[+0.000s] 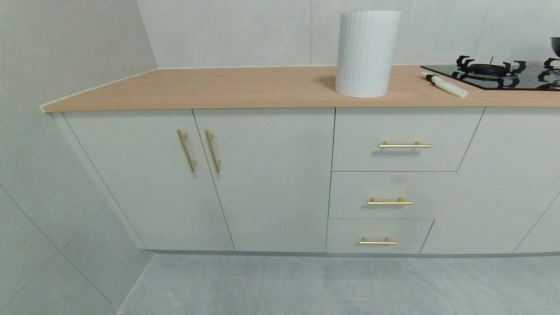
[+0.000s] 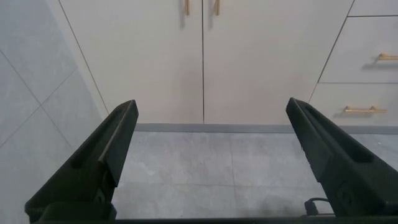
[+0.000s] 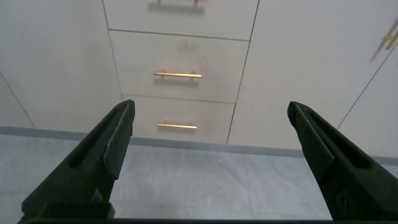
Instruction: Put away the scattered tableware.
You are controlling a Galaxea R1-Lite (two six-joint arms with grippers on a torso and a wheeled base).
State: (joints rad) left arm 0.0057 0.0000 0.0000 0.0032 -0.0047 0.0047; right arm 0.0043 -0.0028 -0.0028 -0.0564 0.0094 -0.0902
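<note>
Facing: a run of pale cabinets (image 1: 271, 183) under a wooden counter (image 1: 218, 87), set in the corner of a room with grey tiled walls (image 1: 65, 52) and a grey tiled floor (image 1: 332, 284).
Counter: a long warm-brown top that meets the wall on the left; a tall white ribbed container (image 1: 366, 52) stands upright on it, right of centre.
Hob: black glass (image 1: 525, 78) set into the counter at the far right, with a black burner grate (image 1: 488, 68) on top.
Tableware: one slim pale utensil (image 1: 444, 84) with a dark band near its far end lies flat on the counter, just beside the hob's near left corner, to the right of the container and apart from it.
Cabinet fronts: two doors (image 1: 144, 183) on the left with upright gold handles (image 1: 186, 150); three stacked drawers (image 1: 358, 131) to their right with level gold handles; all closed.
Left gripper (image 2: 211, 109): held low, fingers spread wide with nothing between them; beyond it are the floor and the foot of the two doors.
Right gripper (image 3: 211, 107): held low, fingers spread wide and empty, in front of the lower drawers.
Hard to make out: what kind of utensil it is cannot be told.
Cut off: the hob runs out of the head view on the right, where a dark rounded object (image 1: 555, 46) shows only in part.
</note>
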